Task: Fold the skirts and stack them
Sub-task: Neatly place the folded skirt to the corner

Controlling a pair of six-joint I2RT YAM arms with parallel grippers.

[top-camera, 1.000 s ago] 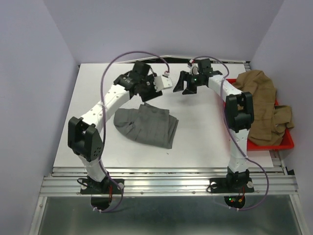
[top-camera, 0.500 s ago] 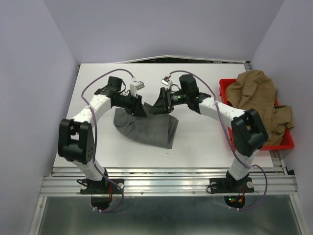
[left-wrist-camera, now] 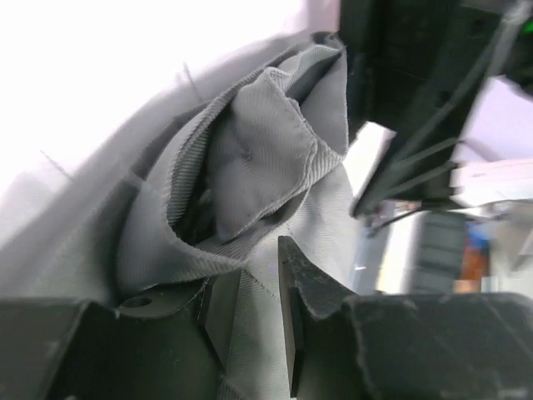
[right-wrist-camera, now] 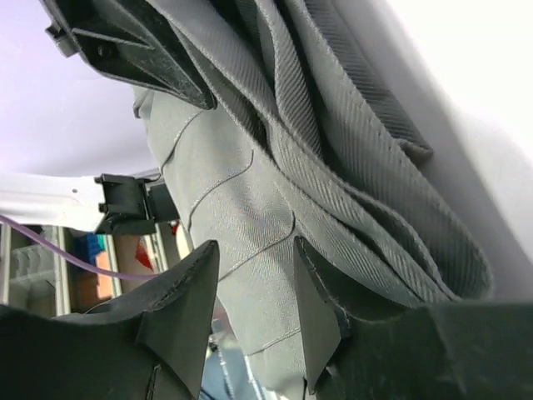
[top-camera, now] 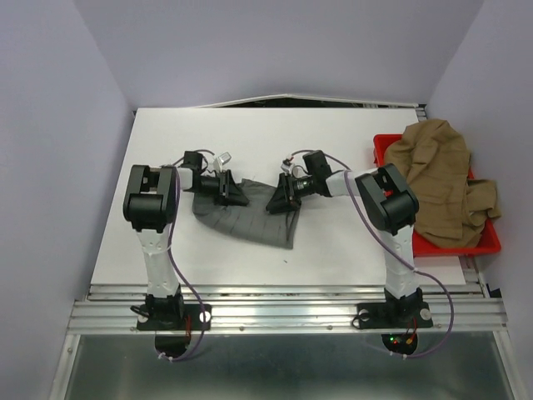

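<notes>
From above, we see the grey skirt on the counter, with the left hand and right hand at its far edge. The tan skirt lies heaped on the red tray. In the left wrist view, the fingers are nearly together, pinching grey cloth. In the right wrist view, the fingers are half apart astride a fold; we cannot tell whether they grip it.

Table: open passage along far side and near edge. Obstructions: grey skirt mid-table, left gripper and right gripper low on it; red tray with tan skirt, right edge.
</notes>
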